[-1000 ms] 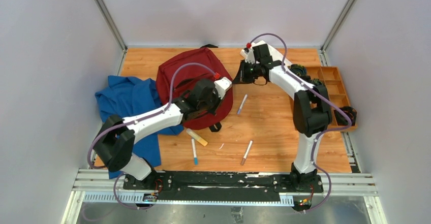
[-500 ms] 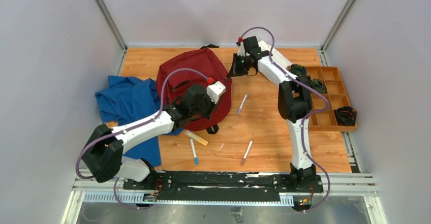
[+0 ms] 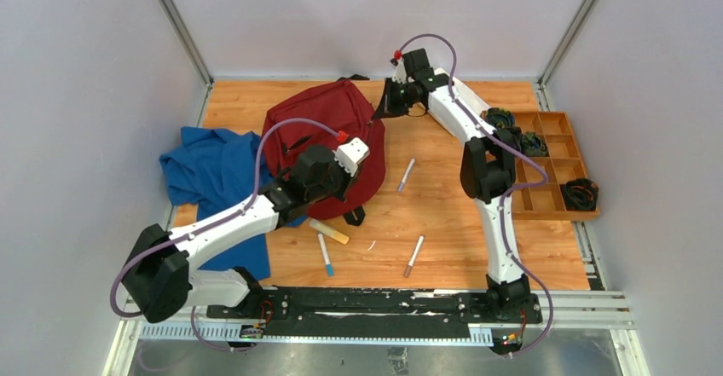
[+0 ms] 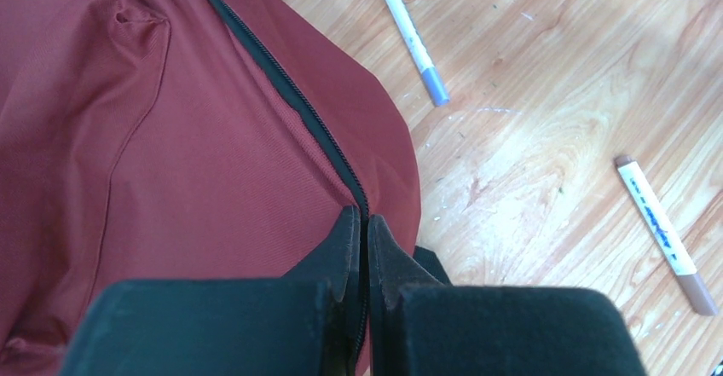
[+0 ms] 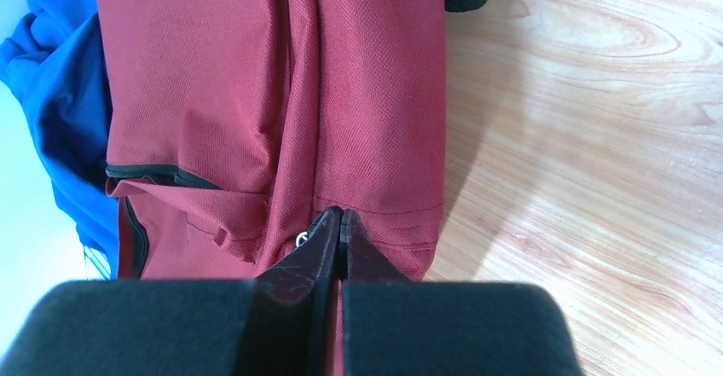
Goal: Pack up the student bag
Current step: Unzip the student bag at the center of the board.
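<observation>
Loose markers, cloth and a parts tray on the wooden table [image 3: 452, 214].
The orange tray [image 3: 554, 214] holds coiled black cables [image 3: 582, 193]. To its left lie a purple-tipped marker [image 3: 407, 174] and a brown-tipped marker [image 3: 413, 256]. Further left are a blue-tipped marker [image 3: 326, 254] and a yellow marker [image 3: 329, 231], and farthest left a crumpled blue cloth [image 3: 209, 171].

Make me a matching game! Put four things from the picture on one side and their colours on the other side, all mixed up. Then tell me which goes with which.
Things:
1. student bag
2. crumpled cloth
3. divided tray
4. table

Colours:
A. orange
B. light wood brown
C. dark red
D. blue

Pairs: 1-C, 2-D, 3-A, 4-B
</observation>
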### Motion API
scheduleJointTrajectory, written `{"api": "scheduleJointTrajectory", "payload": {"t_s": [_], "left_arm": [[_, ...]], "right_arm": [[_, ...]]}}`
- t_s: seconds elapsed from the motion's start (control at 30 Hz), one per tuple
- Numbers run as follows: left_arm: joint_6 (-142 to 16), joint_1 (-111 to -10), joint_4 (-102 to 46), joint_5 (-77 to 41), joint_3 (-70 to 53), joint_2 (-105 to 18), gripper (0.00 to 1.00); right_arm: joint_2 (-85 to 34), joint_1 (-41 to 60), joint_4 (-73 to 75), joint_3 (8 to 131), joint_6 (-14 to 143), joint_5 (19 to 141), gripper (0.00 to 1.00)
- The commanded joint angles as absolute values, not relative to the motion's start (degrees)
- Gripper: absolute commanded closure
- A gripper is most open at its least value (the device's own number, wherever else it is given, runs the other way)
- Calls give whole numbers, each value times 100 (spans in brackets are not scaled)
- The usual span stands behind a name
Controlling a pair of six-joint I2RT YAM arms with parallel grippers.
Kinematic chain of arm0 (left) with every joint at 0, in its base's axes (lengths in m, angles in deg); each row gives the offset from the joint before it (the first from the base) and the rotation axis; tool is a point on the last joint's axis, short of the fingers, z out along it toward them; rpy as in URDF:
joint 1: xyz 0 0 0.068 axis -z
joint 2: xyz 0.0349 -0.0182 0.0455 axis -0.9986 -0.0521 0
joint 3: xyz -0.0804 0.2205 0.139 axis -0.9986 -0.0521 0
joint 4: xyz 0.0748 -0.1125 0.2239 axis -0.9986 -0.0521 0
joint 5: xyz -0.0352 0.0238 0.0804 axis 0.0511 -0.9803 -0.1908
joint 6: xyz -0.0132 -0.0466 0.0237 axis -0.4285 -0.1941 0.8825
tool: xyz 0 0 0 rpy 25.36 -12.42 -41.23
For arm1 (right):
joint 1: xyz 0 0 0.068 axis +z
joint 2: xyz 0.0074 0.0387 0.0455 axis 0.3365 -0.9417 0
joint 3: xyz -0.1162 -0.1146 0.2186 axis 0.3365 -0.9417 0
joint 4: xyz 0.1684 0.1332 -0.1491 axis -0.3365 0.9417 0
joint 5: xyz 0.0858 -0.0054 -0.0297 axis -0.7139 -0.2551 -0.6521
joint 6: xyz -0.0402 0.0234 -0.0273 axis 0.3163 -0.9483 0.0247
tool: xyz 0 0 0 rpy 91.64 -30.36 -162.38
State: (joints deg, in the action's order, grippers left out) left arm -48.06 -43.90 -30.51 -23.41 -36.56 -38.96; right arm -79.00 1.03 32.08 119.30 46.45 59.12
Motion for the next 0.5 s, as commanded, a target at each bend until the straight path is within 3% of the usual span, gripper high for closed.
{"api": "scheduleJointTrajectory", "payload": {"t_s": [0.0, 0.07, 0.13, 0.2, 0.37, 0.47], "left_arm": [[-5278, -4241, -3229, -1885, -3334, -4196, 100], [-5486, -4245, -3087, -1946, -2877, -4578, 92], [-5546, -4245, -3108, -1946, -2257, -5013, 72], [-5544, -4245, -3388, -2055, -1505, -5419, 55], [-5725, -4340, -4111, -2268, -259, -5720, 40], [-6020, -4443, -4093, -2553, -308, -5389, 32]], "right_arm": [[-7755, -168, 2197, 11994, 4565, 6891, 100], [-7531, -207, 2189, 11772, 4478, 7068, 83], [-7289, -297, 2194, 11589, 4396, 7246, 59], [-7072, -454, 2256, 11482, 4336, 7239, 47], [-6209, -717, 2800, 11054, 4773, 7484, 41], [-5256, -720, 2870, 9906, 5024, 7731, 39]]}}
